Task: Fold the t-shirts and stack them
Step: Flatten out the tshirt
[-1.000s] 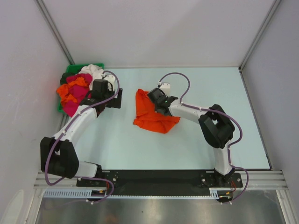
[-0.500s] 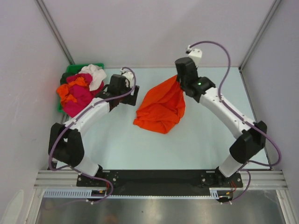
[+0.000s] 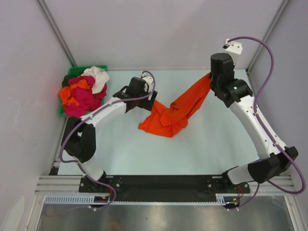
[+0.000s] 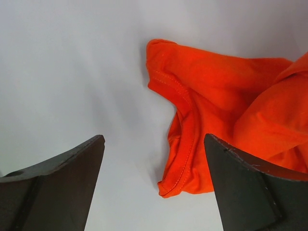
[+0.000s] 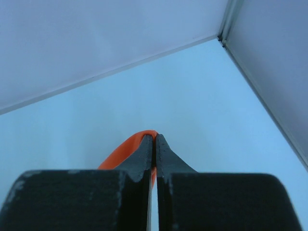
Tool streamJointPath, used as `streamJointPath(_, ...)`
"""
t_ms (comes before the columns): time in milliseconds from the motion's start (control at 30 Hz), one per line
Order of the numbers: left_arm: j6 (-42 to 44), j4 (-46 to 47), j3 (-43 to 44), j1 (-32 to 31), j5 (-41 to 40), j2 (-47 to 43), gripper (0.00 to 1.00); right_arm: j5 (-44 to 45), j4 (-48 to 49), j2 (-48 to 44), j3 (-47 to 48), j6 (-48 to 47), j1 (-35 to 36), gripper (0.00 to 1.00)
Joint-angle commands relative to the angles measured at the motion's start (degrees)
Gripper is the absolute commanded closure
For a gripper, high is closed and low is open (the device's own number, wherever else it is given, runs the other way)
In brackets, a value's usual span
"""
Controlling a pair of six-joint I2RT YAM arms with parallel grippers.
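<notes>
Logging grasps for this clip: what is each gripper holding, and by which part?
The right gripper is shut on the orange t-shirt, pinching its raised far-right end; hem or sleeve cannot be told. The left gripper is open, holding nothing.

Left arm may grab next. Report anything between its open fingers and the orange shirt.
Nothing visible does. The left gripper hangs open over bare table, the orange t-shirt just ahead; the right gripper pinches its far end.
</notes>
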Motion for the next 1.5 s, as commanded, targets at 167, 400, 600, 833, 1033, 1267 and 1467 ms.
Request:
streamJointPath(167, -1.71, 1.44, -4.06, -3.46, 1.81, -1.67, 0.11, 1.31, -1.26, -8.36, -6.34, -0.71, -3.39, 1.0)
streamJointPath(400, -1.36, 3.28, -6.54, -3.46, 0.94, -0.1, 0.18, -0.71, -0.47, -8.36, -9.07, 0.87, -3.84, 1.0)
streamJointPath(600, -0.48, 1.09, -0.82, -3.29, 1.98, 5.7, 0.45, -2.03, -0.38, -8.19, -10.13, 2.01, -3.84, 1.0)
streamJointPath(833, -1.36, 0.99, -4.15, -3.29, 3.57, 5.63, 0.43, -1.86, -1.26, -8.27, -10.83, 2.1, -3.4, 1.0)
streamJointPath(1033, -1.89, 2.31, -9.16, -3.29, 3.83, 1.94, 0.42, -2.12, -0.56, -8.01, -12.41, 2.98, -2.87, 1.0)
streamJointPath(1267, -1.8, 1.17, -11.37, -3.29, 5.86, 2.11, 0.5, -1.68, 0.14, -6.96, -12.68, 3.86, -1.55, 1.0)
streamJointPath(1467, -1.54, 1.09, -12.25, -3.38, 6.91, 2.81, 0.77, -1.16, 0.06, -6.25, -12.85, 4.3, -0.59, 1.0)
